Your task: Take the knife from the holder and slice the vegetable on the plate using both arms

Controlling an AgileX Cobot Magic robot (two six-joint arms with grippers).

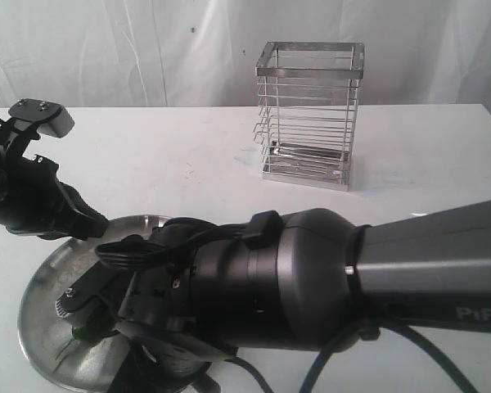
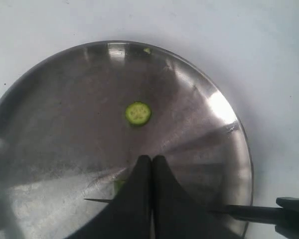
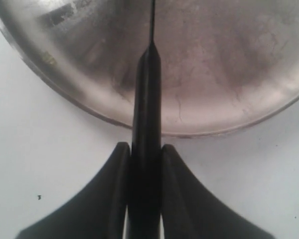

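One slice (image 2: 138, 113) lies cut on the plate (image 2: 209, 94); my right end effector (image 3: 145, 164) clamps the knife (image 3: 146, 99), left end effector (image 2: 151, 164) is pinched closed, clear of the vegetable (image 2: 118, 185). Next: press down cleanly.

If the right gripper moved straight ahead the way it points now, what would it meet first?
Probably the plate. The right gripper, shut on the knife, points across the near rim, and the blade already reaches over the dish. Depth is unclear, so it might pass just above the rim.

White table (image 1: 434, 155): plate (image 1: 41, 282), holder (image 1: 309, 115).
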